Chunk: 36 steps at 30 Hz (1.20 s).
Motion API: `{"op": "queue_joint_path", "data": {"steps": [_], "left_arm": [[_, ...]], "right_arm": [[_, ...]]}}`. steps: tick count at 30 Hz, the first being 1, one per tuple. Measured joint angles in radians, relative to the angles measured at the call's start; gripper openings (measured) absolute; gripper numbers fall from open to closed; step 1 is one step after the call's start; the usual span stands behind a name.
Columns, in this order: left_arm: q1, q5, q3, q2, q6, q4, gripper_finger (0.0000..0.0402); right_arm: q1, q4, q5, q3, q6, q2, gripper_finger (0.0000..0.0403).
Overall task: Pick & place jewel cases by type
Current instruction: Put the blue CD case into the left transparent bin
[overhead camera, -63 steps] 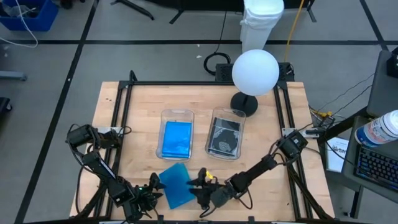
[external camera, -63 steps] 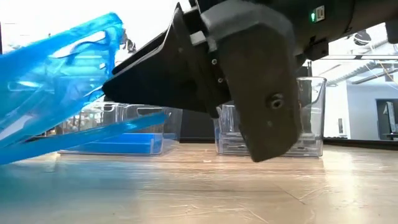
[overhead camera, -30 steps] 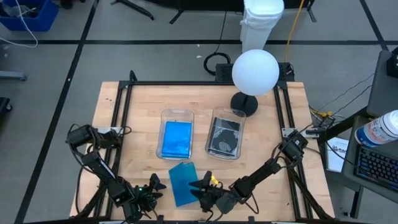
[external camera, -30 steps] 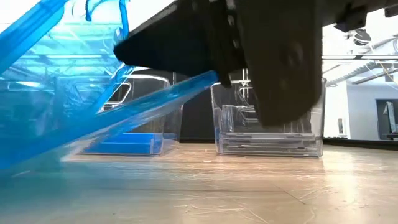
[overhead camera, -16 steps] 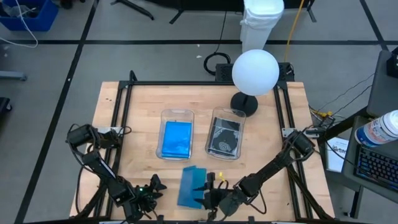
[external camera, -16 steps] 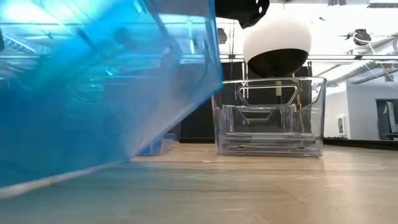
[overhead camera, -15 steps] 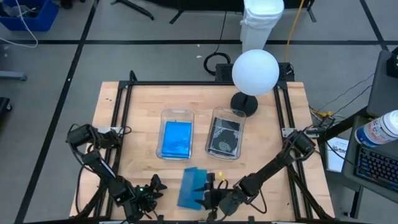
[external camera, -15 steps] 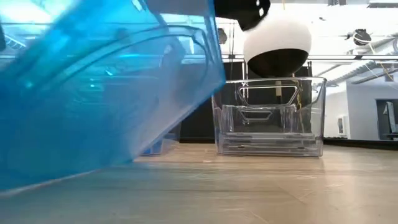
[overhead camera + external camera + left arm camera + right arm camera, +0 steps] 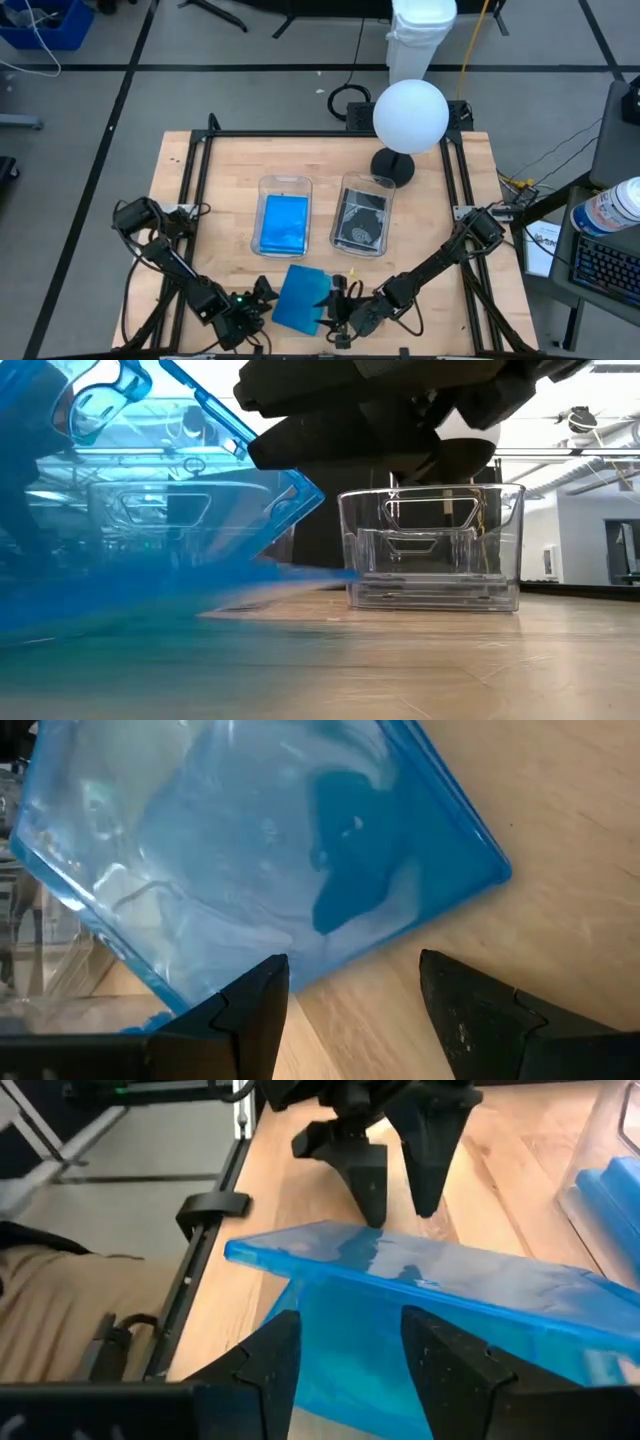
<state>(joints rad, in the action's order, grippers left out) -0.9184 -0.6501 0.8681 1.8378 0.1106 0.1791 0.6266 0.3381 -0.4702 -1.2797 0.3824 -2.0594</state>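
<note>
A: Moved since half a second ago: blue jewel case [image 9: 302, 296], then somewhat narrower as seen from above, now shows its broad square face, lying by the table's near edge, in front of the left bin [image 9: 283, 216]. Left gripper [image 9: 262, 299] has come in from farther left to the case's left edge.

B: Entry, grip?

A: Right gripper's fingers stand apart at the case's right edge, not closed on it; in its wrist view both fingers [image 9: 268, 1355] straddle the blue plastic. Left gripper's jaws stand wide, released, at the opposite edge; touching or just short of it, cannot tell.

B: Entry, obscured?

A: Low view: the case fills the left half as a blurred blue sheet [image 9: 150, 560], so the left bin behind it is barely readable; a dark gripper body hangs across the top. High view: the case's right edge is covered by the right gripper. Whether the case opens along a hinge, cannot tell.

B: Entry, orientation?

A: Square, so no clear long axis; rotated slightly clockwise on the wooden table [image 9: 230, 170], one edge raised, tilted rather than flat.

B: Other stock?

A: Blue cases [image 9: 284, 222] in the left bin; grey disc cases [image 9: 360, 222] in the right bin [image 9: 363, 212].
</note>
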Motion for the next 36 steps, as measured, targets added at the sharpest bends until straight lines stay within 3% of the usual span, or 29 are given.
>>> {"op": "queue_joint_path", "data": {"steps": [5, 14, 21, 25, 36], "left_arm": [[0.018, 0.011, 0.000, 0.000, 0.051, -0.055, 0.0232], [0.056, 0.067, 0.000, 0.000, 0.150, -0.126, 0.0232], [0.088, 0.104, 0.000, 0.002, 0.163, -0.135, 0.0232], [0.100, 0.128, 0.001, 0.002, 0.196, -0.135, 0.0232], [0.100, 0.152, 0.001, 0.002, 0.209, -0.118, 0.0232]], "right_arm": [[-0.019, 0.132, 0.004, 0.057, 0.085, 0.000, 0.0167], [-0.058, 0.317, 0.025, 0.201, 0.417, 0.001, 0.0173], [-0.076, 0.497, 0.090, 0.276, 0.519, 0.001, 0.0173], [-0.089, 0.527, 0.157, 0.279, 0.548, 0.001, 0.0173], [-0.090, 0.526, 0.194, 0.279, 0.654, 0.001, 0.0176]]}}
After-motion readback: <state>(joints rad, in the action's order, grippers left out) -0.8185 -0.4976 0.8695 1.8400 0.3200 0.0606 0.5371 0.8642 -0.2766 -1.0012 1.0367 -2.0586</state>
